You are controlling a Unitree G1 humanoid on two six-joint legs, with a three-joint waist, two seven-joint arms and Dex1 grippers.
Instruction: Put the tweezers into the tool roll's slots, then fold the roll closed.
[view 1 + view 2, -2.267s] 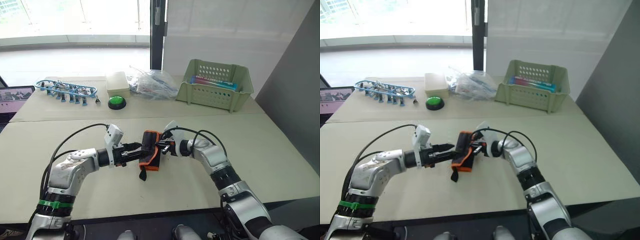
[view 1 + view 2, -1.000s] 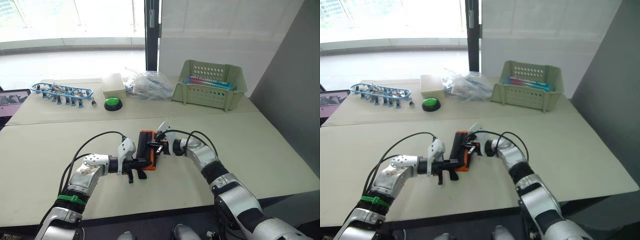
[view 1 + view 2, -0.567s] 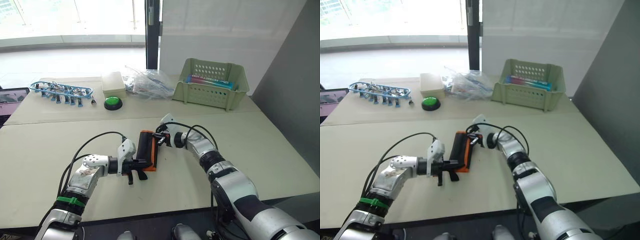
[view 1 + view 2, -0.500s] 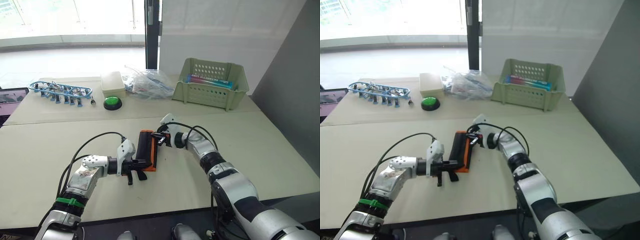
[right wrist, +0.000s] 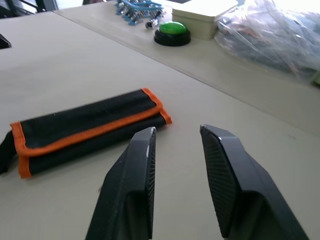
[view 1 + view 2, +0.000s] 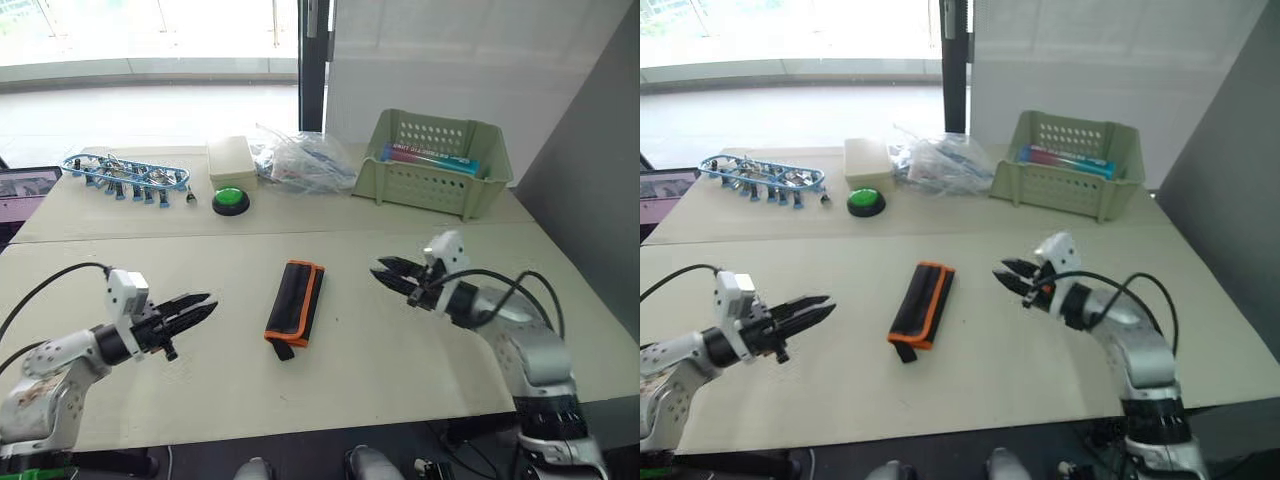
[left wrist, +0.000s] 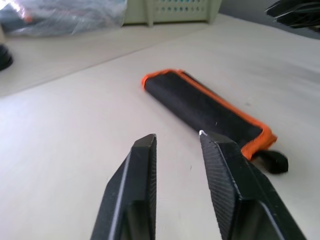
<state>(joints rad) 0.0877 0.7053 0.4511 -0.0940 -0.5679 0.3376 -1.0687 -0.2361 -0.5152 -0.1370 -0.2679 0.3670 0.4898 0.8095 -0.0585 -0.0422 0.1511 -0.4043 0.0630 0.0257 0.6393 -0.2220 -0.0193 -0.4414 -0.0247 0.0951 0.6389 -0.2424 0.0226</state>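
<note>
Now, tool roll (image 6: pixel 294 301): folded shut, flat at centre frame on the worktop (image 6: pixel 400 350).
Feel: likely soft, light, springy; pinch across the orange-edged fold.
Left hand (image 6: pixel 192 310): lower left, narrowly parted, empty.
Right hand (image 6: pixel 392 274): centre right, narrowly parted, empty.

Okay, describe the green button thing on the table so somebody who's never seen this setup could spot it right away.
Look at the far half of the table, by the window. The green button sits just in front of a cream box, between the blue-framed row of small tools and a clear plastic bag. It's the one round, bright green dome on a black base.
</note>
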